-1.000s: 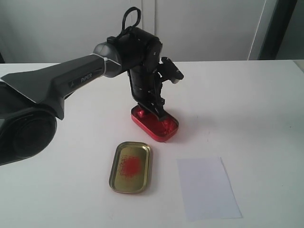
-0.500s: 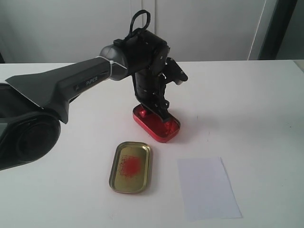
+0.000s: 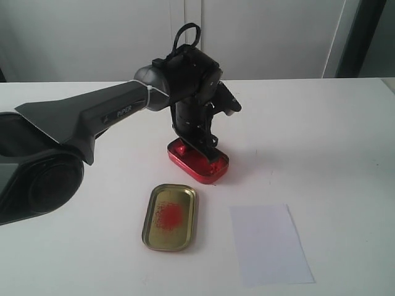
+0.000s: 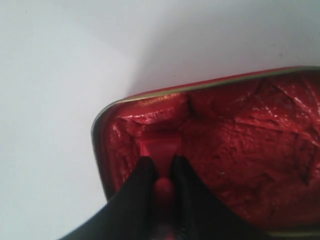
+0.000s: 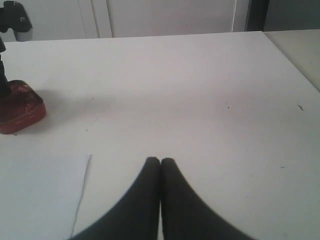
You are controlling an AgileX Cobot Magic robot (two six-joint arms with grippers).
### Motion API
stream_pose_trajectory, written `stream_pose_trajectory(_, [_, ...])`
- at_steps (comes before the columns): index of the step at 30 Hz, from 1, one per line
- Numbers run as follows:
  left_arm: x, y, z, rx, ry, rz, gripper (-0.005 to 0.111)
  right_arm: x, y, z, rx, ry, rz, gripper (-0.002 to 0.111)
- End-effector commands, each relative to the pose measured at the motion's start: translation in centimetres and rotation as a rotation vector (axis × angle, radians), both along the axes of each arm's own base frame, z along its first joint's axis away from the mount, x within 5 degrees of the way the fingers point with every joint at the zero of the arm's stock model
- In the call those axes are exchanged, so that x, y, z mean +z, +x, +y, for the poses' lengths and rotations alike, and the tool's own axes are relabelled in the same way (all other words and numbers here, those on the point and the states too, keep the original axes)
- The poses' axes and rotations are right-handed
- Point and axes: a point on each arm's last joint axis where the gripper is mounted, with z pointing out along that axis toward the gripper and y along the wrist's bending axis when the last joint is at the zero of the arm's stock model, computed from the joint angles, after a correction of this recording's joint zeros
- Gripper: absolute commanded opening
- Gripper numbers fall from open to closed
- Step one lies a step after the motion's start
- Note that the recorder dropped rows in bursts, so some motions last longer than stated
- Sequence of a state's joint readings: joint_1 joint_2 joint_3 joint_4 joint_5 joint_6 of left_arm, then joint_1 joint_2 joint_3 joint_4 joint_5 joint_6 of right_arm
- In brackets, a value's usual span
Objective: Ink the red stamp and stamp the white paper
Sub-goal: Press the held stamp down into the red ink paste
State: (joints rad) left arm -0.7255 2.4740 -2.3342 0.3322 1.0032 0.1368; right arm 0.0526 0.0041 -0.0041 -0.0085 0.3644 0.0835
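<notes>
My left gripper [image 4: 162, 162] is shut on the thin handle of the red stamp [image 4: 161, 146], whose square base presses into the lumpy paste at one end of the red ink tin [image 4: 240, 145]. From the exterior view the left gripper [image 3: 207, 150] points down into the red ink tin [image 3: 197, 161], hiding the stamp. The white paper [image 3: 269, 244] lies flat at the front right with no print visible; its corner [image 5: 40, 195] shows in the right wrist view. My right gripper [image 5: 160, 161] hovers above the table, shut and empty, out of the exterior view.
A gold tin lid [image 3: 171, 216] with a red smudge lies in front of the ink tin, left of the paper. The table's right edge [image 5: 292, 62] runs past the right gripper. A white wall stands behind the table.
The left arm has moved down slightly with the stamp inside the tin, and the ink tin has slid a little. Paper and lid have not moved.
</notes>
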Motion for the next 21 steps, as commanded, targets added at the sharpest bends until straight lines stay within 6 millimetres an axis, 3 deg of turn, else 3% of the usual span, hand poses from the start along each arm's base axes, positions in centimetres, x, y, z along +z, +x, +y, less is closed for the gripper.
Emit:
stream_pose_trajectory(1, [1.4,-0.9,-0.8,-0.016,0.002,-0.029,0.000,0.0,0.0,-0.1,-0.006,-0.007,-0.014,0.000])
stream_pose_trajectory(9, [2.0,-1.2,-1.0,-0.023,-0.004,-0.038,0.000,0.0,0.0,-0.1,-0.006,-0.007,-0.014,0.000])
stream_pose_trajectory(21, [4.4,-1.3,-0.6,-0.022,-0.016,-0.088,0.000,0.0,0.0,-0.1,-0.006,-0.007,-0.014,0.000])
